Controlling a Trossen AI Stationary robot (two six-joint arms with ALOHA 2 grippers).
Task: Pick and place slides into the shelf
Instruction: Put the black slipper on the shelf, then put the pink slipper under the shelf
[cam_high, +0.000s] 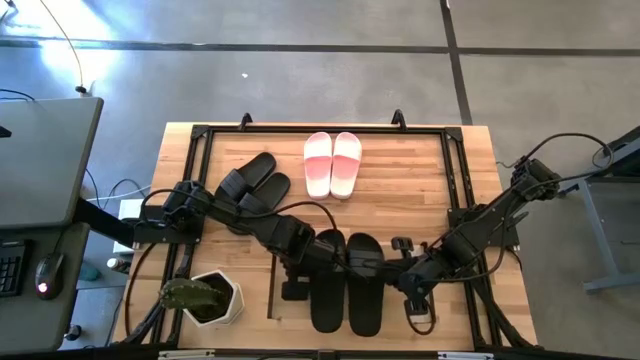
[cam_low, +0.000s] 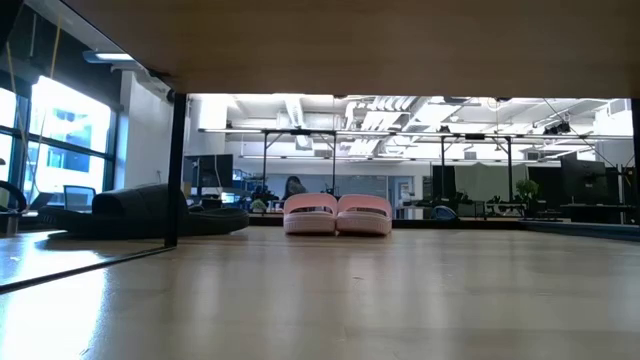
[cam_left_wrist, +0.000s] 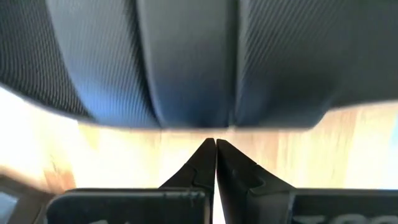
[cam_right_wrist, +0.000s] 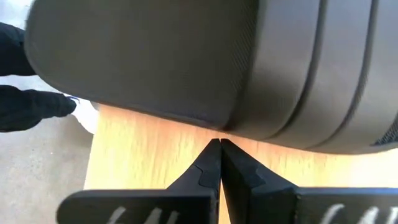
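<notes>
One pair of black slides (cam_high: 347, 285) lies side by side on the light-wood shelf's top panel (cam_high: 290, 310) at the table's near middle. My left gripper (cam_high: 322, 262) is shut at this pair's left side and points down. My right gripper (cam_high: 408, 288) is shut at its right side and slants down. In both wrist views the shut tips stand over bare wood right at the black sole's edge (cam_left_wrist: 211, 127) (cam_right_wrist: 217, 129). A second black pair (cam_high: 255, 182) lies at the far left. The pink-and-white pair (cam_high: 332, 163) lies on its soles at the far middle. My left gripper has its shut fingertips (cam_left_wrist: 208, 149) at the edge of the black slide, coming from above; I cannot tell whether they touch it. My right gripper has its shut fingertips (cam_right_wrist: 212, 149) at the rim of the black slide, slanting down from the right; touch cannot be told.
A white hexagonal pot with a cactus (cam_high: 205, 298) stands at the near left corner. A black frame (cam_high: 200, 135) runs around the table. In the low view the shelf's underside (cam_low: 320, 40) spans the top, with a dark post (cam_low: 177, 170) at the left and bare wood beneath.
</notes>
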